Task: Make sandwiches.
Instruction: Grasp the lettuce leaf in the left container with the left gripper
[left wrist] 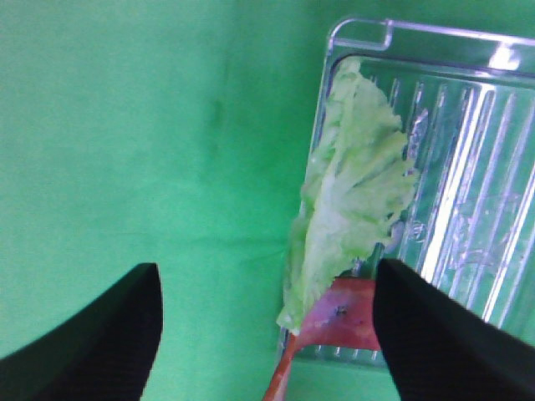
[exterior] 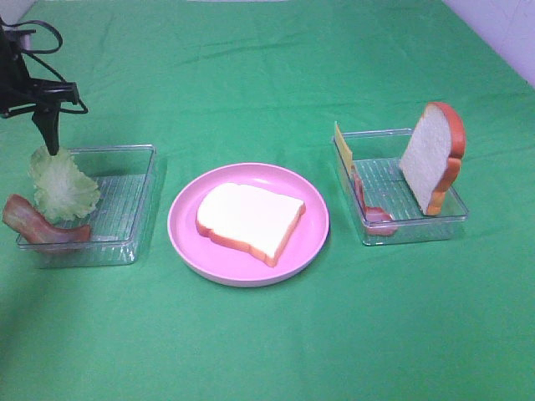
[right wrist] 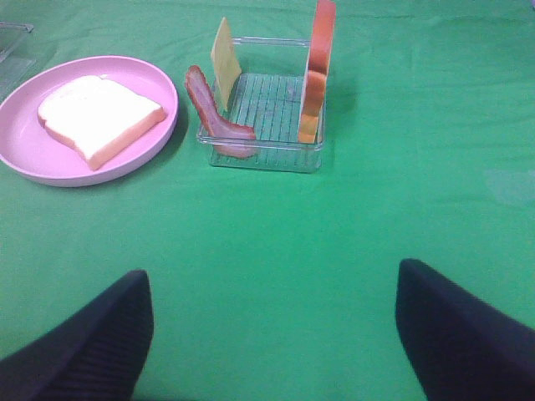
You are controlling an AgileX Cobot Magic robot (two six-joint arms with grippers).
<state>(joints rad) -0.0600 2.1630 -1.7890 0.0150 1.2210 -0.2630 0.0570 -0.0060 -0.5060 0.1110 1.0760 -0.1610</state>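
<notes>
One white bread slice point(exterior: 251, 219) lies flat on the round pink plate point(exterior: 188, 242). A pale green lettuce leaf point(exterior: 63, 184) leans on the far left corner of the left clear tray point(exterior: 125, 192), with a bacon strip point(exterior: 40, 224) over its near left rim. My left gripper point(exterior: 51, 142) hangs open just above the lettuce point(left wrist: 351, 192), which shows between its black fingers point(left wrist: 92, 334). The right tray point(exterior: 414, 225) holds a cheese slice point(exterior: 342, 146), another bacon strip point(exterior: 368, 205) and an upright bread slice point(exterior: 433, 157). My right gripper point(right wrist: 276, 342) is open over bare cloth, out of the high view.
Green cloth point(exterior: 267, 75) covers the whole table. The plate stands between the two trays. In the right wrist view the plate point(right wrist: 25, 159) and the right tray point(right wrist: 267, 154) lie well ahead of the fingers point(right wrist: 468, 334).
</notes>
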